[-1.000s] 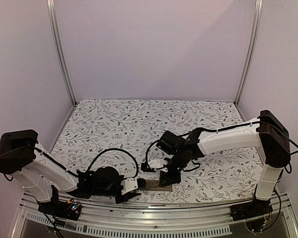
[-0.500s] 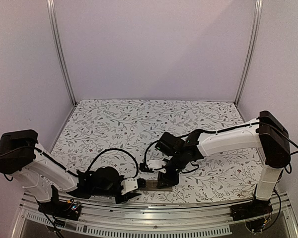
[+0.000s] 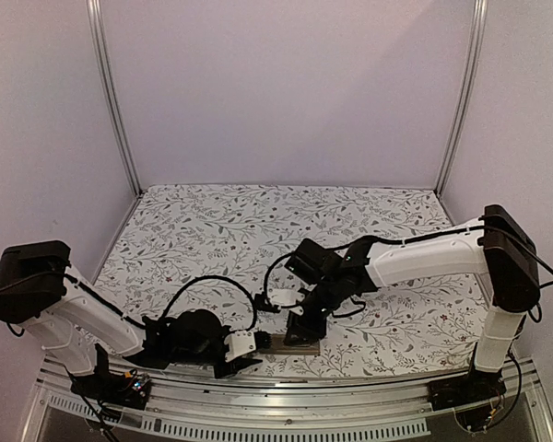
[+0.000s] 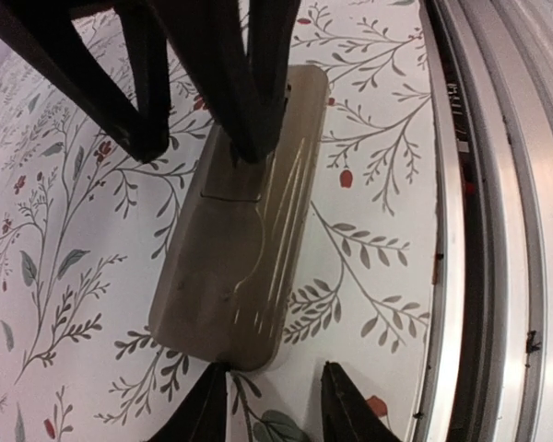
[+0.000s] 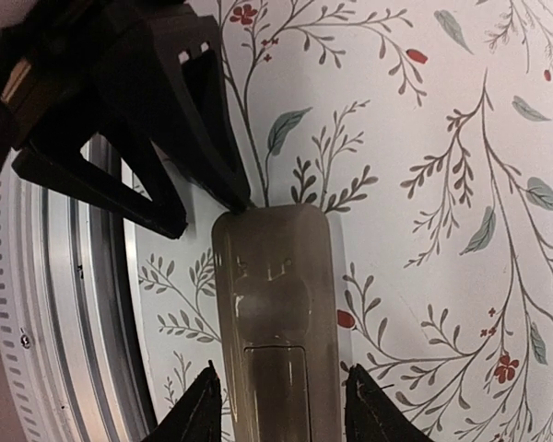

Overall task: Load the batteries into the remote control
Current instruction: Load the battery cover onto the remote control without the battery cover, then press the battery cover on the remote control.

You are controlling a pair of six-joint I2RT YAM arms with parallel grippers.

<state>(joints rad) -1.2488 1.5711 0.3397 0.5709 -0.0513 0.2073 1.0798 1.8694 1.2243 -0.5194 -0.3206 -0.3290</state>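
Note:
The remote control [image 3: 293, 346] lies back-up on the table near the front edge, showing its tan-grey back with a rectangular cover outline [image 5: 281, 387]. It also shows in the left wrist view [image 4: 244, 249]. My left gripper [image 4: 275, 394] is open at the remote's near end, with its left fingertip [image 4: 210, 396] touching that end's corner. My right gripper [image 5: 282, 398] is open and straddles the remote's other end, one finger on each side. In the top view the left gripper [image 3: 251, 355] and right gripper [image 3: 301, 331] face each other over the remote. No batteries are in view.
The metal rail [image 3: 286, 405] along the table's front edge runs close beside the remote, and shows in the left wrist view [image 4: 498, 230]. The floral tablecloth [image 3: 258, 221] stretches back to the walls. A black cable [image 3: 212, 281] loops above the left arm.
My right gripper has moved a little left and up along the remote, toward the left gripper. The left gripper and the remote have stayed put.

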